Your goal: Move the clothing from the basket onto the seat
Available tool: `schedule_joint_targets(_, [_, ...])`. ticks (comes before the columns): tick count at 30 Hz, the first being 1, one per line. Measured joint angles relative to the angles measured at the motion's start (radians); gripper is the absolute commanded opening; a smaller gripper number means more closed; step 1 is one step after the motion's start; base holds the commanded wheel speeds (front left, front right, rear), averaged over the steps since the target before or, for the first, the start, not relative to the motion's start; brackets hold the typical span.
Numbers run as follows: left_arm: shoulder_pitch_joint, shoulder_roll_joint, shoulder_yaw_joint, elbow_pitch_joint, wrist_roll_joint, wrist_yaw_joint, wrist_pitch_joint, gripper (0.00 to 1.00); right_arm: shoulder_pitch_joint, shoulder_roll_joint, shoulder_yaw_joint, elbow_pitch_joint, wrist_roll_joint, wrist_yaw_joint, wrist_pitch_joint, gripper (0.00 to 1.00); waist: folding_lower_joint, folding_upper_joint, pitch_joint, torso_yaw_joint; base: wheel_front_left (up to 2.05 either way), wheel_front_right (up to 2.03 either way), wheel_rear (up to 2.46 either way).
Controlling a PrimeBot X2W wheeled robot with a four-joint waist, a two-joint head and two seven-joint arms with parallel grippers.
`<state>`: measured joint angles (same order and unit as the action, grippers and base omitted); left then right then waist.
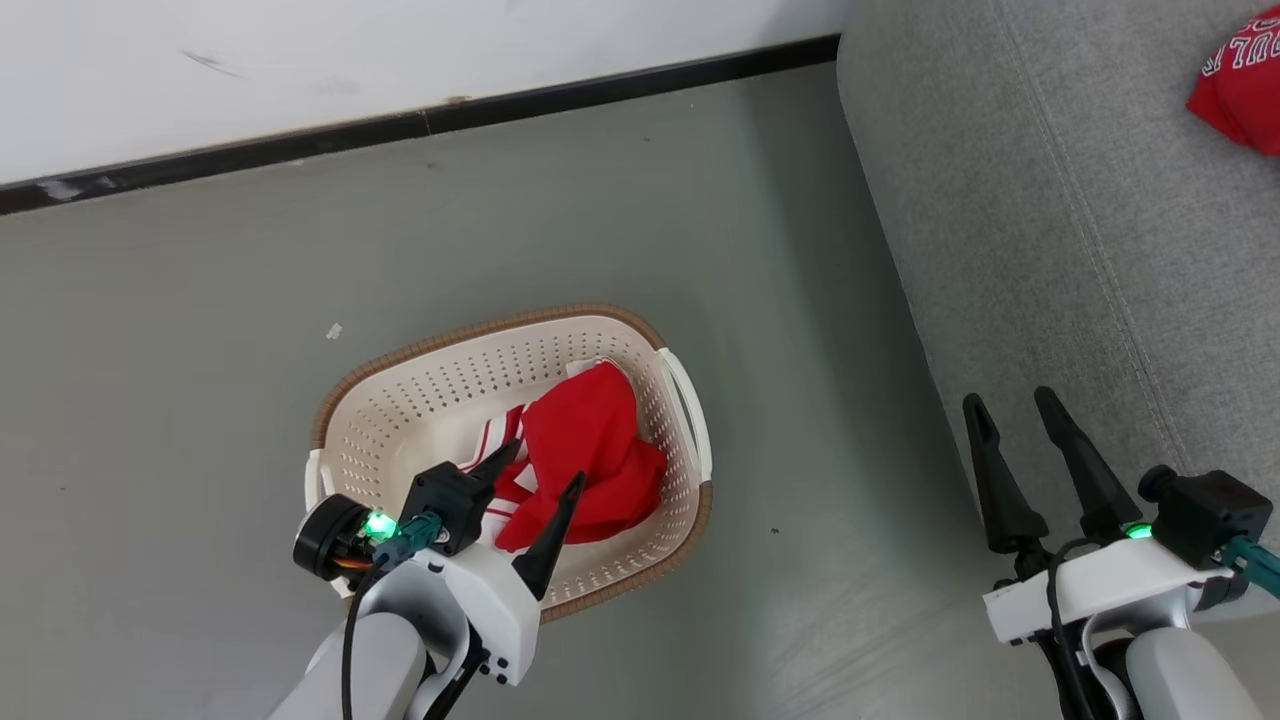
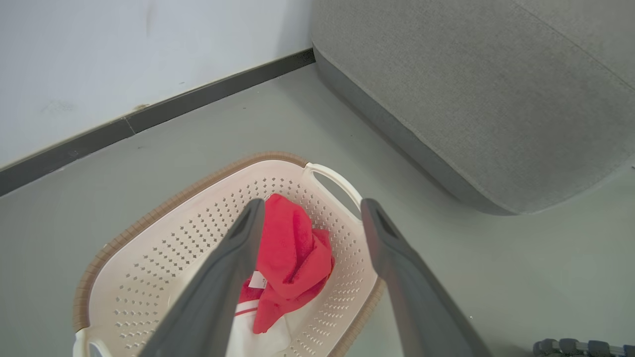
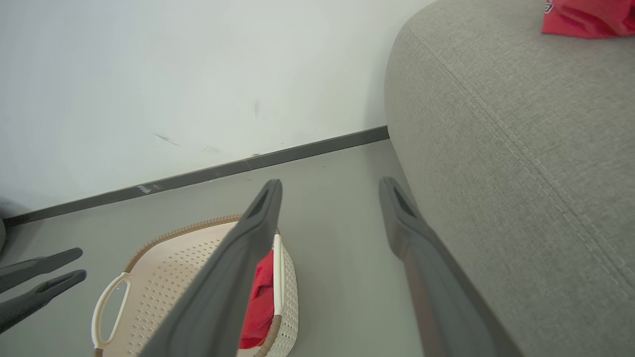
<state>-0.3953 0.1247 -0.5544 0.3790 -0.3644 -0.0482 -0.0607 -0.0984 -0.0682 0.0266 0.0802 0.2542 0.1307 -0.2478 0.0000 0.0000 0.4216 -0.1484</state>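
Above the grey floor, the empty, wide-open left end effector hovers over clothing in the basket.

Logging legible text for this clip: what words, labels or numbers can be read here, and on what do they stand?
"ULL": white arched letters, cut off by the picture's edge, on the red garment lying on the seat; the rest is unreadable.
White tag on the red clothing in the basket: too small to read.
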Motion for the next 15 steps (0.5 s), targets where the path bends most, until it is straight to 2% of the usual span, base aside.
schedule_joint_targets(15, [-0.110, 0.020, -0.006, 0.057, 0.040, 0.011, 0.126, 1.00, -0.108, 0.016, 0.027, 0.000, 0.020, 0.000, 0.000, 1.00, 0.0000, 0.0000, 0.151, -0.064, 0.00, 0.00, 0.00])
